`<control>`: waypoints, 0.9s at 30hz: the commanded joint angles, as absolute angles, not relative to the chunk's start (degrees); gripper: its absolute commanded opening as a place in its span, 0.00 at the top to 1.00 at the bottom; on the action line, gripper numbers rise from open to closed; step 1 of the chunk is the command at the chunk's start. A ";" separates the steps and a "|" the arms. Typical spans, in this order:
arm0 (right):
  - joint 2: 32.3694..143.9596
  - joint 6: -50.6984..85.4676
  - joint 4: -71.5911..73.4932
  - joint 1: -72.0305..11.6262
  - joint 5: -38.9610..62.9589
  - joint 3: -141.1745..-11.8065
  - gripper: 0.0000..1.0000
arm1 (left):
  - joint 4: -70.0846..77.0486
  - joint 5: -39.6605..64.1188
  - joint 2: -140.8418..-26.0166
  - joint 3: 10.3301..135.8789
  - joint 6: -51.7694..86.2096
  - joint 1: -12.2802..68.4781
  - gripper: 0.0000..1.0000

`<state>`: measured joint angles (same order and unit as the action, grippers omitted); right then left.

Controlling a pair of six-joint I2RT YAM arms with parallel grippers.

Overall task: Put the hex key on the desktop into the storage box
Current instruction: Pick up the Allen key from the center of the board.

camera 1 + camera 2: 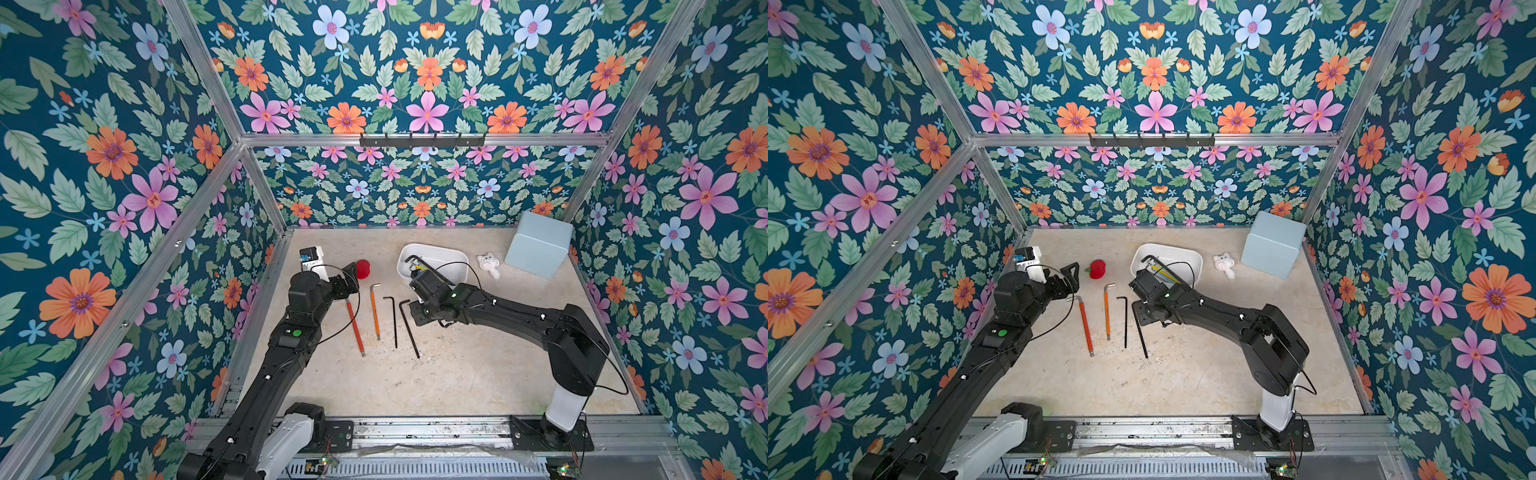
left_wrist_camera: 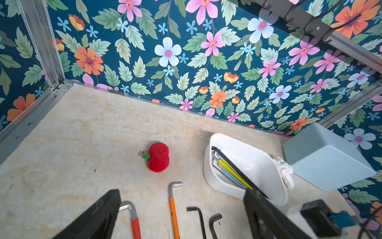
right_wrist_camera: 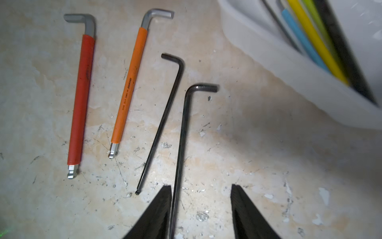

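Note:
Four hex keys lie side by side on the beige desktop [image 1: 457, 374]: a red-sleeved one [image 1: 355, 324], an orange-sleeved one [image 1: 375, 311], a thin black one [image 1: 395, 324] and a thicker black one [image 1: 409, 332]. The white storage box [image 1: 444, 257] stands behind them and holds several keys with yellow, blue, green and black shafts. My right gripper [image 3: 201, 186] is open just above the desktop. The thicker black key's [image 3: 182, 134] shaft runs between its fingers, close beside one of them. My left gripper [image 2: 182, 194] hangs open over the bent ends of the red [image 2: 135, 223] and orange [image 2: 173, 213] keys, holding nothing.
A red plush apple [image 1: 363, 268] lies left of the storage box. To the box's right are a small white plush toy [image 1: 488, 264] and a pale blue cube-shaped box [image 1: 538, 245] in the back right corner. Floral walls with aluminium rails close in three sides.

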<state>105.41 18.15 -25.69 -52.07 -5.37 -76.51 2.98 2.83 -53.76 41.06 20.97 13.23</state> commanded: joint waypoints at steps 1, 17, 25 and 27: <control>108.15 22.90 -25.48 -52.68 -5.14 -77.85 0.48 | 3.98 2.96 -53.53 40.88 21.35 13.27 0.01; 121.88 23.69 -33.61 -54.80 -8.17 -89.82 0.52 | 3.18 1.68 -52.56 40.39 20.27 13.27 0.01; 123.95 23.77 -35.89 -55.32 -8.70 -91.58 0.55 | 3.22 1.77 -52.95 40.85 20.02 13.27 0.01; 124.10 23.86 -36.27 -55.44 -8.44 -91.50 0.56 | 3.19 1.85 -52.83 41.02 19.99 13.21 0.01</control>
<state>123.63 23.24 -33.91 -55.24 -7.79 -91.35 2.59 1.96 -52.93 40.47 20.56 13.23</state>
